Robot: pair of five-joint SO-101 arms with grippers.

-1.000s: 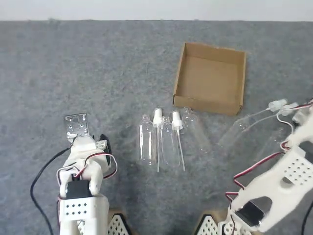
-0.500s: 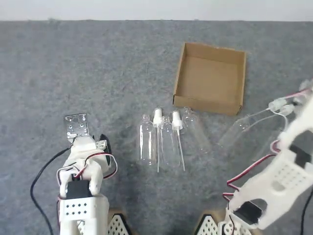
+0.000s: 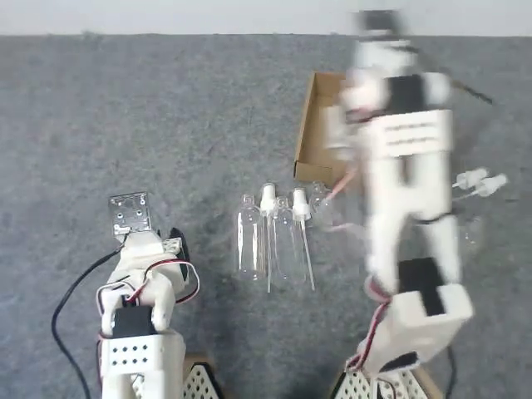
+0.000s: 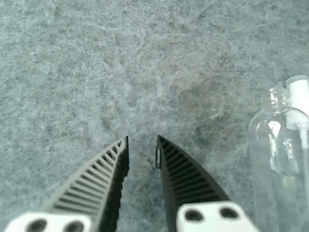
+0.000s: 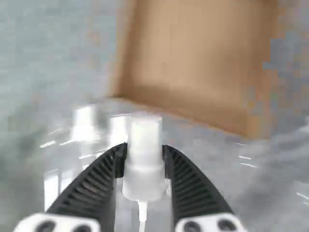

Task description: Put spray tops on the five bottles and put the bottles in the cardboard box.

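My right gripper [image 5: 142, 147] is shut on a white spray top [image 5: 143, 166] with its thin tube hanging down, held in the air. Ahead of it lies the cardboard box [image 5: 193, 63], with blurred clear bottles [image 5: 87, 125] nearer. From above, the raised right arm [image 3: 399, 125] stretches over the box [image 3: 304, 125]. Three clear bottles [image 3: 249, 237] lie side by side in front of the box, with two loose spray tops [image 3: 268, 199] among them. My left gripper [image 4: 142, 142] hangs over bare carpet, slightly open and holding nothing, a bottle [image 4: 280, 145] beside it.
Two more spray tops [image 3: 480, 179] lie on the grey carpet to the right of the box. The left arm [image 3: 137, 283] sits folded at the near left. Open carpet stretches across the far left.
The right arm has swung from the table's right edge up and leftward over the box, and now covers the bottle that lay right of the box. The left arm has stayed still.
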